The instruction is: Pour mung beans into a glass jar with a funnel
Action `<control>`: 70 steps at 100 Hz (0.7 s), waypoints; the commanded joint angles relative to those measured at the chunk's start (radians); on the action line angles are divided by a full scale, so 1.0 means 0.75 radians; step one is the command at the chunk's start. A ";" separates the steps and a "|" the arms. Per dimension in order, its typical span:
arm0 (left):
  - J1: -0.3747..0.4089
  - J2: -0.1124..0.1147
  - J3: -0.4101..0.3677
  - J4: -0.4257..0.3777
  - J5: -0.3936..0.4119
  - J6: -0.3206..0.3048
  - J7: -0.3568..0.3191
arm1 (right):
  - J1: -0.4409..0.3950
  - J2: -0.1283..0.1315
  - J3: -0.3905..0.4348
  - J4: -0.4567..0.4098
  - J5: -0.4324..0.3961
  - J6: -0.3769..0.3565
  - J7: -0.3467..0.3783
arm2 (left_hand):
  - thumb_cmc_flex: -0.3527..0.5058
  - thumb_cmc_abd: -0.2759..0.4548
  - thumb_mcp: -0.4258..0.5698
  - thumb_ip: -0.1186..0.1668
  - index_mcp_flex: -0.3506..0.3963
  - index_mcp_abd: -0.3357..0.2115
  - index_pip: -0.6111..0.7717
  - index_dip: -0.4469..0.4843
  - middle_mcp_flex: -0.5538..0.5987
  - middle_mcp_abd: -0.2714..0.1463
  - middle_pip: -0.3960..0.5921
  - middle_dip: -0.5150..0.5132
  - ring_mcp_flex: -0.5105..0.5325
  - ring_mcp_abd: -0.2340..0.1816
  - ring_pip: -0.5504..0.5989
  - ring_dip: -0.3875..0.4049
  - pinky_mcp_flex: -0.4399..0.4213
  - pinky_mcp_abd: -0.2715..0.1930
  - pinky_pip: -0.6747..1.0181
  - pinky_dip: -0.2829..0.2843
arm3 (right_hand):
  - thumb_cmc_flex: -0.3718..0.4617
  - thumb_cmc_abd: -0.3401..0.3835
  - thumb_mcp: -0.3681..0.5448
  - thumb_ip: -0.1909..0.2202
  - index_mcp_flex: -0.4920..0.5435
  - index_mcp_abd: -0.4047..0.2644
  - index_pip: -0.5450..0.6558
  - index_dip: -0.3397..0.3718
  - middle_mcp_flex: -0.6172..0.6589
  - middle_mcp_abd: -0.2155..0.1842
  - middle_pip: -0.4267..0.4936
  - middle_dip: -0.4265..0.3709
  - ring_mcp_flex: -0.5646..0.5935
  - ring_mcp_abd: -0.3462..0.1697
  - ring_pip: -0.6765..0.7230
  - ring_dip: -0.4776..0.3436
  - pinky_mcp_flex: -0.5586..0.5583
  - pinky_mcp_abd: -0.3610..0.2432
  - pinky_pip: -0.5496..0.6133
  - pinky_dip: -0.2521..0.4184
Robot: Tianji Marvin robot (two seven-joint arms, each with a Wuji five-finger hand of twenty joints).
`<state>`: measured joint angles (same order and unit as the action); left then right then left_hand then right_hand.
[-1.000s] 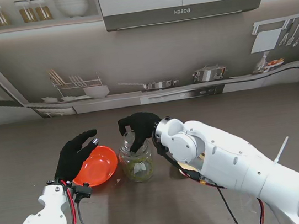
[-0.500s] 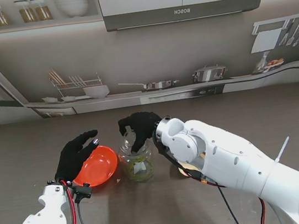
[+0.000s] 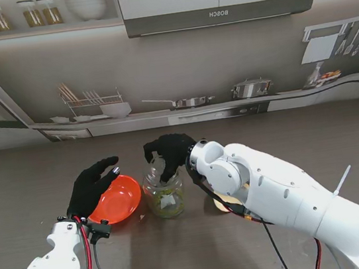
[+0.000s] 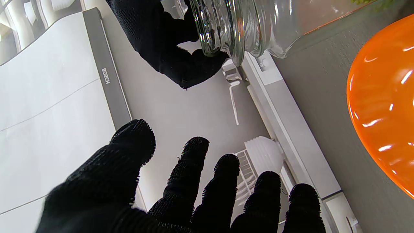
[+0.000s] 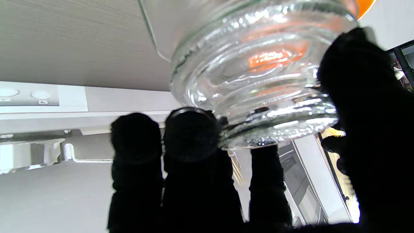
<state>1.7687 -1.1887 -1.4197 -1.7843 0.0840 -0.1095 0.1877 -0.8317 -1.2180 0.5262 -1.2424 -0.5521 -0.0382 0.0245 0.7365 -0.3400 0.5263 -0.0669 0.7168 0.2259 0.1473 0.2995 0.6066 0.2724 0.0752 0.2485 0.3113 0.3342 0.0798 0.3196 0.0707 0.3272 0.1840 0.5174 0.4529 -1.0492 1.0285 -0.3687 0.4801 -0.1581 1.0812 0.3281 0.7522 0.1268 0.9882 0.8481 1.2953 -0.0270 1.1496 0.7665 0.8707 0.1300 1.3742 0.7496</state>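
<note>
**On the counter: jar, bowl, two gloved hands**

At mid-counter (image 3: 50, 166), near the front: glass jar (image 3: 164, 193), upright, clear, threaded at the neck, greenish contents in the lower part, presumably mung beans, individual grains too small to make out. Funnel not made out in any view.

Over the jar mouth: right hand (image 3: 169, 153), black-gloved, curled downward. In the right wrist view, fingers (image 5: 190, 136) pressed against the threaded rim on one side and thumb on the other, closed around the jar neck (image 5: 258, 87); three fingers close together, a fourth slightly apart.

Just left of the jar: orange bowl (image 3: 115, 199), shallow, glossy, interior showing no visible contents, close to the jar but whether touching cannot be told.

At the bowl's left edge: left hand (image 3: 90, 185), black-gloved, raised over the rim, holding nothing. In the left wrist view, fingers (image 4: 194, 168) spread apart and extended, thumb wide of the rest; bowl (image 4: 385, 106) to one side, jar neck (image 4: 226, 29) and right hand (image 4: 161, 38) beyond.

Behind the counter: printed kitchen backdrop (image 3: 222, 55).
</note>
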 commanded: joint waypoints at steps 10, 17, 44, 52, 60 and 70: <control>0.001 -0.001 0.001 -0.006 -0.005 0.006 -0.030 | 0.002 0.002 0.003 0.001 -0.011 -0.012 0.004 | -0.003 0.055 -0.029 -0.012 0.034 -0.002 0.006 0.006 -0.021 -0.005 -0.019 -0.004 -0.027 -0.001 -0.021 -0.017 -0.025 -0.049 -0.030 0.022 | 0.279 0.207 0.547 0.109 0.103 -0.036 0.230 0.078 -0.022 -0.226 0.015 -0.018 0.003 -0.131 -0.010 -0.025 -0.015 0.023 -0.007 0.020; 0.001 -0.001 0.001 -0.006 -0.005 0.007 -0.032 | 0.002 0.002 0.002 0.003 -0.017 -0.018 0.001 | -0.004 0.055 -0.030 -0.012 0.033 -0.002 0.005 0.006 -0.021 -0.005 -0.019 -0.003 -0.027 -0.003 -0.021 -0.017 -0.025 -0.048 -0.030 0.022 | 0.274 0.206 0.547 0.110 0.101 -0.036 0.226 0.077 -0.023 -0.226 0.010 -0.023 -0.002 -0.129 -0.016 -0.027 -0.018 0.023 -0.009 0.019; 0.001 0.001 0.001 -0.007 -0.008 0.011 -0.041 | -0.004 0.008 -0.001 0.010 -0.034 -0.038 -0.004 | -0.005 0.058 -0.031 -0.012 0.031 -0.004 0.005 0.006 -0.020 -0.006 -0.019 -0.003 -0.027 -0.003 -0.021 -0.017 -0.025 -0.050 -0.030 0.023 | 0.264 0.205 0.549 0.111 0.093 -0.030 0.197 0.071 -0.035 -0.228 -0.013 -0.041 -0.017 -0.122 -0.049 -0.039 -0.033 0.024 -0.017 0.017; 0.001 0.001 0.002 -0.006 -0.009 0.012 -0.043 | -0.007 0.010 0.001 0.008 -0.040 -0.041 -0.004 | -0.003 0.057 -0.031 -0.012 0.039 0.001 0.008 0.007 -0.021 -0.004 -0.019 -0.004 -0.026 -0.001 -0.021 -0.017 -0.024 -0.048 -0.030 0.023 | 0.249 0.211 0.551 0.116 0.087 -0.024 0.177 0.067 -0.042 -0.227 -0.020 -0.047 -0.022 -0.122 -0.057 -0.044 -0.039 0.024 -0.020 0.016; 0.000 0.002 0.003 -0.006 -0.009 0.013 -0.046 | -0.011 0.013 0.003 0.006 -0.049 -0.044 -0.008 | -0.004 0.057 -0.032 -0.012 0.037 -0.001 0.007 0.007 -0.020 -0.003 -0.019 -0.004 -0.026 -0.001 -0.021 -0.017 -0.025 -0.048 -0.030 0.023 | 0.221 0.223 0.556 0.127 0.073 -0.018 0.149 0.067 -0.059 -0.226 -0.038 -0.063 -0.032 -0.113 -0.067 -0.051 -0.046 0.025 -0.024 0.016; -0.001 0.003 0.003 -0.005 -0.010 0.015 -0.050 | -0.017 0.016 0.006 0.003 -0.062 -0.049 -0.014 | -0.003 0.057 -0.032 -0.012 0.032 -0.001 0.005 0.006 -0.021 -0.005 -0.019 -0.004 -0.026 0.000 -0.021 -0.017 -0.025 -0.049 -0.030 0.023 | 0.164 0.262 0.557 0.176 0.046 -0.007 0.083 0.109 -0.102 -0.224 -0.067 -0.107 -0.058 -0.106 -0.091 -0.072 -0.064 0.025 -0.035 0.016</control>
<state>1.7671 -1.1859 -1.4187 -1.7843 0.0807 -0.1024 0.1712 -0.8382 -1.2114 0.5280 -1.2395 -0.5895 -0.0717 0.0060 0.7365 -0.3400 0.5262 -0.0669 0.7168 0.2260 0.1475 0.2995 0.6066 0.2725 0.0752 0.2485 0.3112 0.3343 0.0798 0.3196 0.0702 0.3271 0.1840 0.5174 0.4462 -1.0234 1.0817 -0.3687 0.4769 -0.1581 0.9979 0.3281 0.7053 0.0969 0.9346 0.7881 1.2635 -0.0250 1.1024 0.7331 0.8358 0.1300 1.3568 0.7496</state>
